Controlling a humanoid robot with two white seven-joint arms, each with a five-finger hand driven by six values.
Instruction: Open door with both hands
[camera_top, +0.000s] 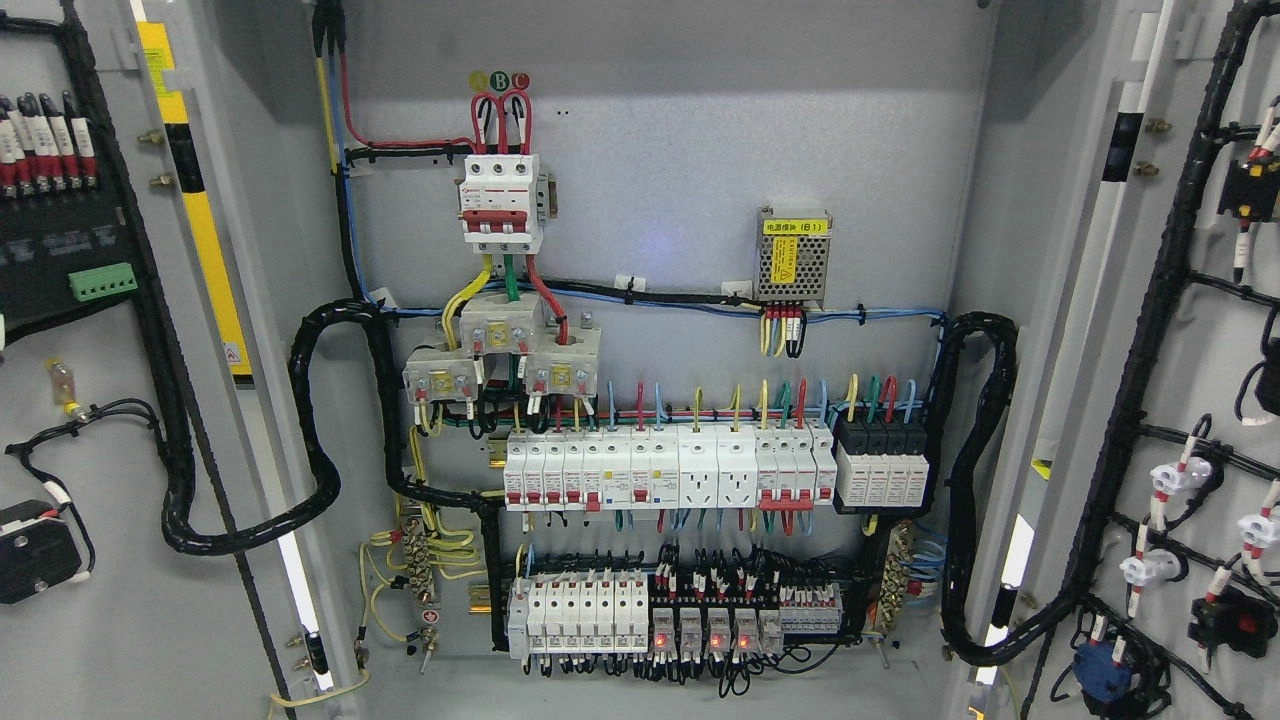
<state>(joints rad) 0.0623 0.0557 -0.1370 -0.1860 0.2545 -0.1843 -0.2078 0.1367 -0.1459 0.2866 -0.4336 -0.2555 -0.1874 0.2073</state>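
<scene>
At either side of the frame the two doors are seen swung wide open: the left door (120, 400) fills the left edge and the right door (1200, 400) the right edge. No robot hand or arm is visible, so the doors cannot be placed relative to a hand, and it cannot be told whether the fingers are spread, pressed together or pinching anything.

Both doors are grey metal, with their inner faces turned to the camera. On the left door a thick black cable bundle (180, 440) is routed downward, beside a green terminal block (102, 281) and a row of red-and-white capped wire ends near the top. A yellow and black strip (200, 220) runs down the frame just beside that door. On the right door black cables branch to several white and black fittings, and a blue one is seen near the bottom.

Between the doors the cabinet interior (680, 130) is exposed. A white three-pole breaker (502, 203) with red wires is mounted at the upper left of the back panel, and a small power supply (793, 256) with a yellow label sits to its right. Lower down, one row of white breakers (665, 470) is fixed above a second row (640, 615) with small red lights.
</scene>
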